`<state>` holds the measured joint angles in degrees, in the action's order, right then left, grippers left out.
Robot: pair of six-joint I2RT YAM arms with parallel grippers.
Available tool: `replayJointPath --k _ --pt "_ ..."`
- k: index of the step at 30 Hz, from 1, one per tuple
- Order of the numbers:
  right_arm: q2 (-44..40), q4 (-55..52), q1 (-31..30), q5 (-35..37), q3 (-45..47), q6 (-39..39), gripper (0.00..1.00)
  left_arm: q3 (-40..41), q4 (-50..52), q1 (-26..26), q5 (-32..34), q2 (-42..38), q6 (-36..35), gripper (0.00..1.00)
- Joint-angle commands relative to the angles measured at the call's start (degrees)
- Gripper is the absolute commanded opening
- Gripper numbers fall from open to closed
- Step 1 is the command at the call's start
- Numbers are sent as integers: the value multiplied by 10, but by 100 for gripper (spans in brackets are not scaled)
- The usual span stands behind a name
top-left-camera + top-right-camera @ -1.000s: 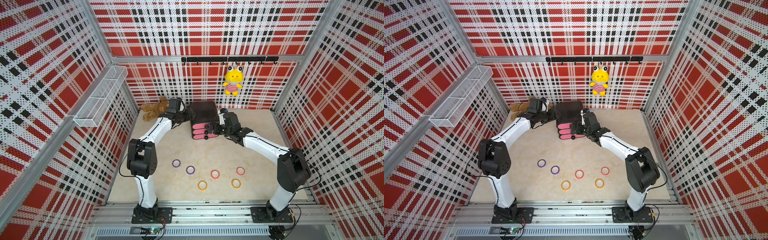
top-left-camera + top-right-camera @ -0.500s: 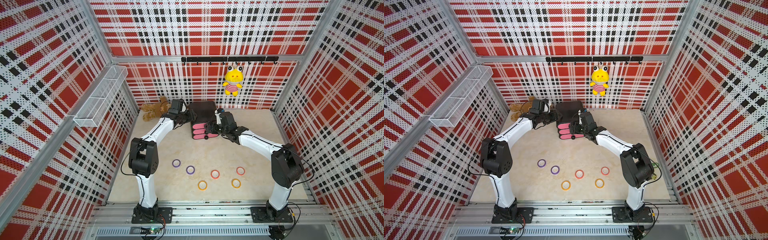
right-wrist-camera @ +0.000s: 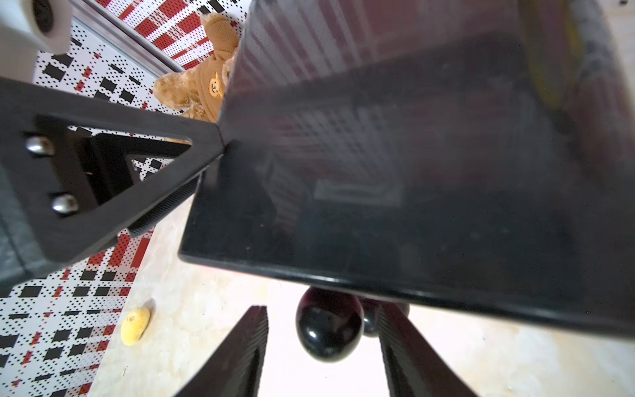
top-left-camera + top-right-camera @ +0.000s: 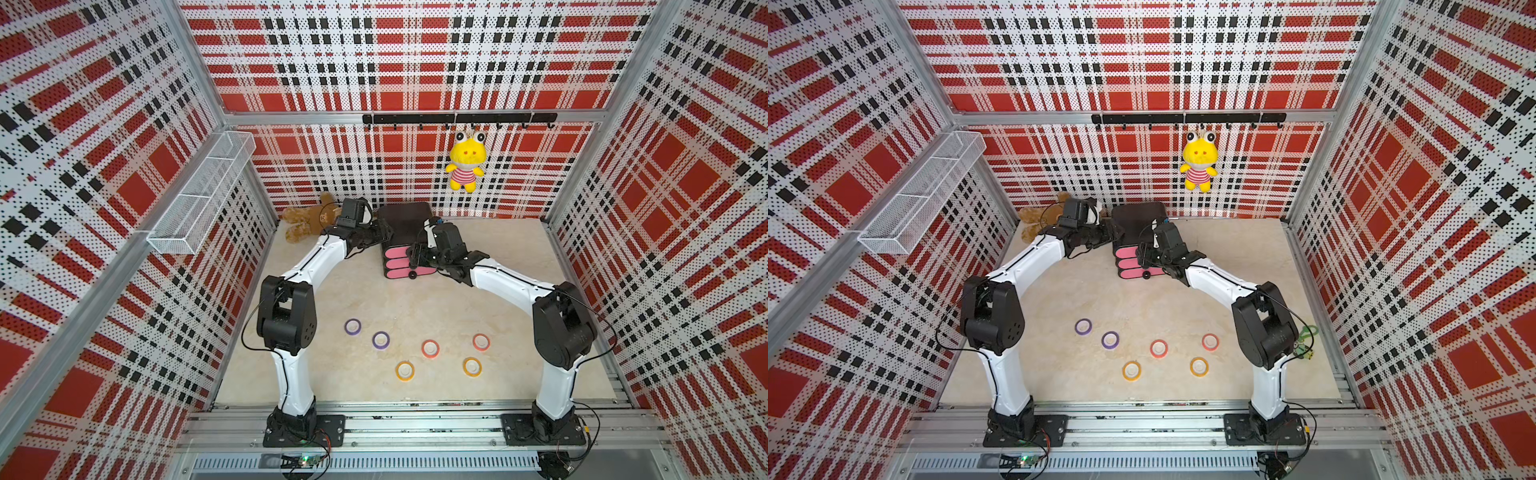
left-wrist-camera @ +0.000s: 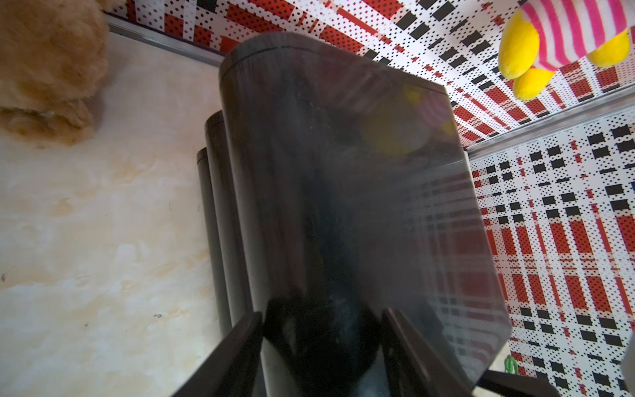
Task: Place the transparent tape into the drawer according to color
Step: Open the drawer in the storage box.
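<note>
Tape rings (image 4: 380, 340): all six lie flat on the bench (image 4: 415, 307) toward the front, btwn the two arm bases and well apart from the chest (image 4: 405, 220) at the back. The purple pair (image 4: 352, 326) is nearer the left arm, the red-pink pair (image 4: 430, 348) is mid to right, and the orange pair (image 4: 405, 370) is closest to the front edge. None is held. The chest's three pink fronts look shut afaict. Right tool (image 3: 323, 307) is released, fingers either side of a round black knob (image 3: 328, 326) w/ gaps both sides. Left tool (image 5: 323, 312) straddles the chest's corner. Can't tell if it's clenched on it or just close.
</note>
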<state>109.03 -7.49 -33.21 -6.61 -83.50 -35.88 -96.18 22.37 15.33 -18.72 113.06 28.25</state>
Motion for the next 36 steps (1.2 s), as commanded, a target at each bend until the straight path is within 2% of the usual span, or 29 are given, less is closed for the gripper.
replayJointPath --k 1,6,14,27,36 --pt "10 -5 -5 -6 -6 -8 58 -2 12 2 -19 17 -6 61" --pt "16 -1 -5 -4 -4 -13 56 -1 12 3 -24 18 -6 60" --pt "20 6 -5 3 -8 -18 45 -2 12 4 -26 23 -5 58" --pt "7 20 -9 1 17 -32 17 -3 12 2 -30 23 -3 57" --pt "-32 23 -21 9 62 -41 11 -1 12 2 -29 22 -2 56"
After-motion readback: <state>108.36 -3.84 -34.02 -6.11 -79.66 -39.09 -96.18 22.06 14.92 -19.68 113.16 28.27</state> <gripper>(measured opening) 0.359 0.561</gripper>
